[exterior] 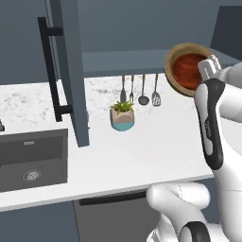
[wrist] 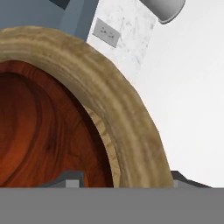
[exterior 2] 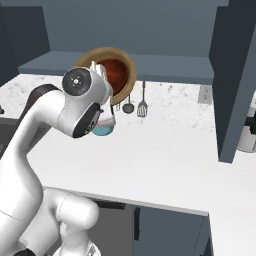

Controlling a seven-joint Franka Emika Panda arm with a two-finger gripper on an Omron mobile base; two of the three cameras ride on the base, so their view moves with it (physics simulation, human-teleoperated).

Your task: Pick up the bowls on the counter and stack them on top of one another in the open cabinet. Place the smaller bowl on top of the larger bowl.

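In the left base view the larger bowl (exterior: pixel 188 69) is held up in the air, tipped on its side with its mouth facing the camera: a thick tan wooden rim around the glossy red-brown smaller bowl nested inside. It hangs at the level of the cabinet shelf (exterior: pixel 123 60), well above the counter (exterior: pixel 142 151), with the gripper (exterior: pixel 209 66) at its right rim. In the right base view the bowl (exterior 2: pixel 116 74) sits behind the arm's wrist, in front of the shelf (exterior 2: pixel 165 67). In the hand view the rim (wrist: pixel 118 113) curves between the two fingertips (wrist: pixel 70 180), which sit either side of it, closed on the wall. No writing is readable.
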